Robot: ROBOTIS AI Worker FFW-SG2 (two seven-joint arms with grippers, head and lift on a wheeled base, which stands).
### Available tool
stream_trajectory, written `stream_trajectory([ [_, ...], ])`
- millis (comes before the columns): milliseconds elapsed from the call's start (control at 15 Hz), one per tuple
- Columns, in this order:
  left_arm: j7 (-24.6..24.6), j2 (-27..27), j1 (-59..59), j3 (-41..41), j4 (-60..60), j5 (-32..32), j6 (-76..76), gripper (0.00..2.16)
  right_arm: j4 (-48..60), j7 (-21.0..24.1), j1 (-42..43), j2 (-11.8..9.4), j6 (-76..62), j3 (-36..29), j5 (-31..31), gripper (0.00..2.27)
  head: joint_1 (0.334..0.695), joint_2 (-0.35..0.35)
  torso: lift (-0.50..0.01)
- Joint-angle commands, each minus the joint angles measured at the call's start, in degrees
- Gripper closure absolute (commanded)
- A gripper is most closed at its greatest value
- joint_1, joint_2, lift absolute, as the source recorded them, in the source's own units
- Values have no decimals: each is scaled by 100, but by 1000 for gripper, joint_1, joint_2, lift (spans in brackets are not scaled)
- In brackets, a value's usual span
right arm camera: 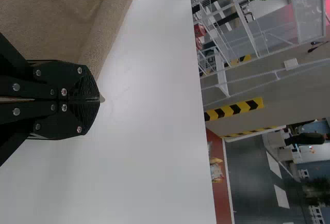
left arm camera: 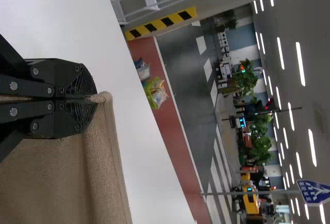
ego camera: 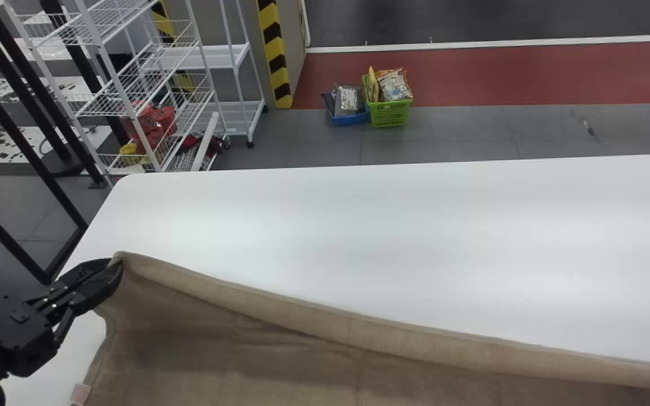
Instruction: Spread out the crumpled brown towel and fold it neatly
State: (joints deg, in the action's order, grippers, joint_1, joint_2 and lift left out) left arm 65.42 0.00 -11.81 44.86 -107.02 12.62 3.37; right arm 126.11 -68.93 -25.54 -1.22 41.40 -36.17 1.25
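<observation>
Beyond the edge of the brown towel (ego camera: 257, 361), white table (ego camera: 404, 242) stretches wide.

A blue traffic-style sign with white arrows and a yellow-and-black warning strip marked the room.
The flat blue sign with branching white arrows (left arm camera: 312, 191) was mounted at the top of a slim grey metal pole (left arm camera: 247, 193), its small characters too fine to read; the tall yellow-and-black chevron strip (ego camera: 275, 53) ran up a smooth grey wall edge (ego camera: 294, 34), a small, pale pink rectangular tag (ego camera: 80, 394) stood out at the edge of the brown fabric towel (ego camera: 189, 349), its print unclear, and a colourful plastic packet (ego camera: 394, 85) in a green plastic basket (ego camera: 390, 114) carried illegible print.
</observation>
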Motion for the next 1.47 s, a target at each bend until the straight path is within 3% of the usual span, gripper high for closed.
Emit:
stream_trajectory([
  [0, 173, -15, -67, 93, -21, 13, -165, 1038, 2, -59, -4, -1, 5, 75, 130, 1163, 695, 157, -128],
  [400, 1271, -15, -243, 269, -47, 136, -903, 1042, 11, -218, -12, -9, 5, 75, 192, 1163, 695, 152, -128],
  [1067, 1693, -15, -348, 744, 23, 136, -1553, 1042, 2, -288, 111, -18, 198, -250, 60, 1163, 695, 136, -128],
  [1400, 1772, 53, -357, 849, 304, 136, -1764, 1018, -25, -543, 76, -9, 198, -355, 60, 1163, 695, 146, -128],
])
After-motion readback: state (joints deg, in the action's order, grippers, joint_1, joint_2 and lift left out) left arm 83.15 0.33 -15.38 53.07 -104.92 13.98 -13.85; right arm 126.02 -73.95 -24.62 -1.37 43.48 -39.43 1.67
